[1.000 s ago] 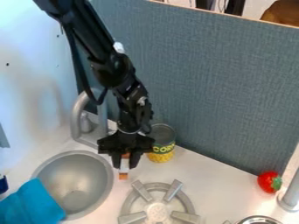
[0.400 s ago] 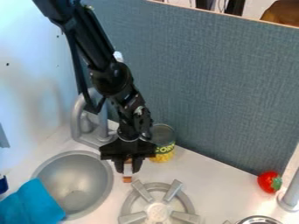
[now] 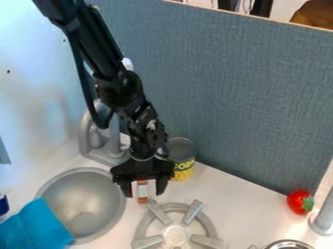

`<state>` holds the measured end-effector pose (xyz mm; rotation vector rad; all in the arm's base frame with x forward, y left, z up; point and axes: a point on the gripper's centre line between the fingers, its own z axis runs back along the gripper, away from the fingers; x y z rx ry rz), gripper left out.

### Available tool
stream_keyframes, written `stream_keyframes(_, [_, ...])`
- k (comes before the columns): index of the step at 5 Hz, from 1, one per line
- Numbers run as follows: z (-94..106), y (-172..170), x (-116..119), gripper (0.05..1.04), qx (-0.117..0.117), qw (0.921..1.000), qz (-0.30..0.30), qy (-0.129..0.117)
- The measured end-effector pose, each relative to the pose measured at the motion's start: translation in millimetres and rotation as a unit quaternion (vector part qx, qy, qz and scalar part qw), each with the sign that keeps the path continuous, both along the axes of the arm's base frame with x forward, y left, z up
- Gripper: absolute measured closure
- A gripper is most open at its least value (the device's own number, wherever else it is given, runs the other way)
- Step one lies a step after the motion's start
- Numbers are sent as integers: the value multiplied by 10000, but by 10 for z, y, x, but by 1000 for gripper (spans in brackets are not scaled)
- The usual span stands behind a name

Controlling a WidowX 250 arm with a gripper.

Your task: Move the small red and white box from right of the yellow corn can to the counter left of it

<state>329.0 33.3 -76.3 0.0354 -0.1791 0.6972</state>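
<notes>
Low over the counter, between the sink and the burner, my gripper (image 3: 143,188) points down with its fingers open. A small orange-brown and white object (image 3: 141,191) rests on the counter between the fingertips, with light strips showing on either side of it. The gripper body hides its rear part. Just behind and to the right of the gripper stands a corn can (image 3: 182,158), upright and partly overlapped by the arm.
A metal sink bowl (image 3: 84,204) lies left, a blue cloth (image 3: 40,224) over its edge, with a grey faucet (image 3: 84,133) behind. A burner (image 3: 174,235) is in front. A red strawberry toy (image 3: 299,202) sits far right by a grey post (image 3: 323,219).
The fingers have spread apart around the small object, letting it go. Before that, the gripper and the object shifted slightly right and toward the burner.
</notes>
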Motion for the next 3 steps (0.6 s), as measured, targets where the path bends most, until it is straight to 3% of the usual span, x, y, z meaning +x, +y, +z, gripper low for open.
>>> stream_keyframes(2, [212,71,-9,80,122,9986,506,-85])
stream_keyframes(3, [208,56,-41,82,76,9986,525,10])
